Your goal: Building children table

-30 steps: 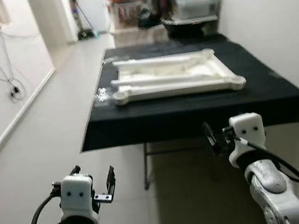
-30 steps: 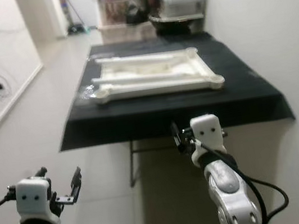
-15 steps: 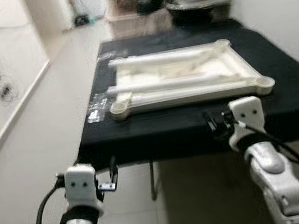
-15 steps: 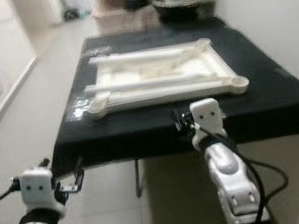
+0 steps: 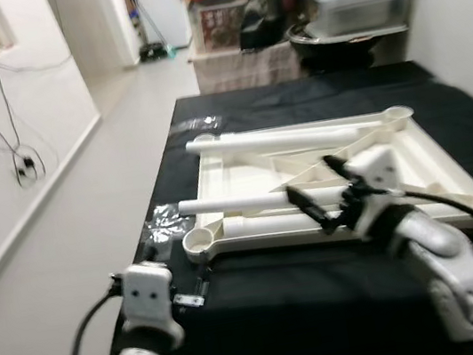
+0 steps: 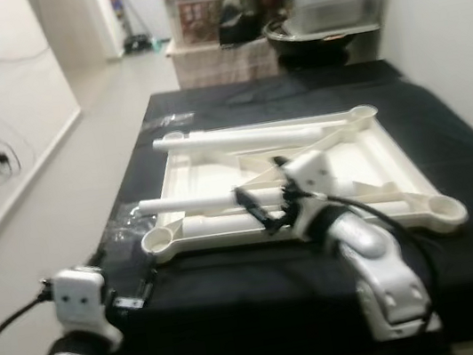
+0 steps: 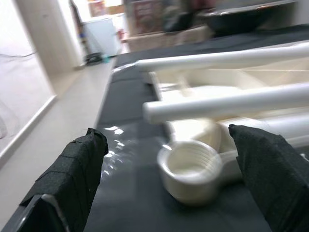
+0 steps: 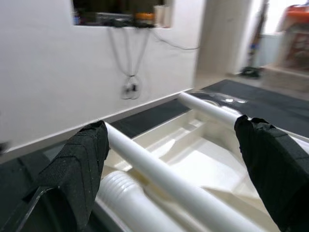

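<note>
Left eye view: the cream plastic tabletop (image 5: 412, 150) lies upside down on the bench (image 5: 266, 308), which is draped in a black cloth, with round leg sockets at its corners. Four white legs rest across it: two far legs side by side along the far edge, the middle leg (image 5: 240, 202) over the middle, and the near leg (image 5: 266, 224) just beside the near-left socket (image 5: 197, 242).

The right pincer (image 5: 317, 205) is above the tabletop, fingers apart, straddling the middle leg without visible contact. In the right wrist view, that leg (image 8: 164, 176) runs between the two black fingers (image 8: 79, 169).

The left pincer (image 5: 192, 293) is at the near-left edge of the bench, fingers apart, pointed toward the socket (image 7: 190, 169).

A crinkled clear plastic wrapper (image 5: 161, 221) lies on the cloth beside the tabletop. Storage bins (image 5: 353, 1) stand behind the bench.
</note>
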Controlling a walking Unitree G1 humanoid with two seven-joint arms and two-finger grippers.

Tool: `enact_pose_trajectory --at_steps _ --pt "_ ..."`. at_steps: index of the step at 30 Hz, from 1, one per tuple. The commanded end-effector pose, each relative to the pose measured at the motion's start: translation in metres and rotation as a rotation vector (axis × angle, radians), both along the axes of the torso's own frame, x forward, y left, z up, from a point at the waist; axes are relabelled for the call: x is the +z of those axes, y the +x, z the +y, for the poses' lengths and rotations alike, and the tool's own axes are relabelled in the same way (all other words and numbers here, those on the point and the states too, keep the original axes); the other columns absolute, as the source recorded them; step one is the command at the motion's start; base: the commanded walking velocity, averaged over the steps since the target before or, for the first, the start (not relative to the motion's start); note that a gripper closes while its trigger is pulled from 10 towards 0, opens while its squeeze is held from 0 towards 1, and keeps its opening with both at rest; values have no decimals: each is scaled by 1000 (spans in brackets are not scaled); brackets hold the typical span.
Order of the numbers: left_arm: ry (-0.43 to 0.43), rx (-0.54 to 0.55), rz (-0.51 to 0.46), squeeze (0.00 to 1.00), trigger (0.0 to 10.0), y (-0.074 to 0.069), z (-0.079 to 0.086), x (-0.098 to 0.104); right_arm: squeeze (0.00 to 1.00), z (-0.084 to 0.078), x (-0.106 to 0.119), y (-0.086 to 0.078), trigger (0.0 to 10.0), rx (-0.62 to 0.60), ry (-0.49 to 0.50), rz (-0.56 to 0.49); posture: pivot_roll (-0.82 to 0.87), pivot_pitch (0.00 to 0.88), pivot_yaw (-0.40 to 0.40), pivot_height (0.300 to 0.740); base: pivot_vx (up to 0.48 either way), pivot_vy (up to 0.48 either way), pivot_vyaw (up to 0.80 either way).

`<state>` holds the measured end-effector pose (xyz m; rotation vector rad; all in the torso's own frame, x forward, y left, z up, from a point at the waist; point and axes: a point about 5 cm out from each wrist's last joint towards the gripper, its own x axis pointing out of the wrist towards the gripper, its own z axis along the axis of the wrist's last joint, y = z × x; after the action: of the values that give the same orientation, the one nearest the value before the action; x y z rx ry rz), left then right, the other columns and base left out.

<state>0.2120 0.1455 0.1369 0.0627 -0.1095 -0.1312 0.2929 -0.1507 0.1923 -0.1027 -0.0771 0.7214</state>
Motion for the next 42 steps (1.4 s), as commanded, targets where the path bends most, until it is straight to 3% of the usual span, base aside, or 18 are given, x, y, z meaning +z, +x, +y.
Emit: enact_pose_trajectory --at_steps 1,8,10,11,13,15,22,25,33,38,42 --pt "-7 -13 1 0 10000 -1 -4 0 0 -6 1 4 10000 19 2 30 24 0 -39 740 319 0 0" --pt "-5 -14 11 0 10000 0 -6 -2 0 2 8 15 10000 186 -41 61 37 0 -45 740 44 0 0" --pt "0 -17 21 0 10000 0 -7 -4 0 10 10 16 10000 305 -66 92 40 0 -47 740 0 0 0" --pt "0 -17 21 0 10000 0 -7 -4 0 10 10 16 10000 305 -66 92 40 0 -47 740 0 0 0" --pt "-10 -17 8 0 10000 0 -7 -2 0 21 13 15 10000 469 -134 114 50 0 -55 740 0 0 0" --pt "-18 -13 17 0 10000 -3 -6 -4 0 30 11 25 10000 477 -177 113 61 0 -60 740 0 0 0" --pt "-13 -38 78 0 10000 -17 -7 -16 0 47 3 35 10000 535 -241 125 88 0 -76 740 0 0 0" --pt "-22 -55 132 0 10000 -29 -5 -25 0 63 -8 56 10000 448 -322 145 122 0 -100 740 0 0 0" --pt "-7 -73 133 0 10000 -29 -9 -26 0 74 -21 68 10000 436 -391 197 148 0 -125 740 0 0 0" --pt "-6 -82 128 0 10000 -28 -11 -25 0 77 -26 65 10000 506 -419 221 147 0 -124 740 0 0 0" --pt "-7 -89 124 0 10000 -26 -12 -23 0 77 -35 72 10000 413 -403 265 135 0 -112 740 0 0 0"
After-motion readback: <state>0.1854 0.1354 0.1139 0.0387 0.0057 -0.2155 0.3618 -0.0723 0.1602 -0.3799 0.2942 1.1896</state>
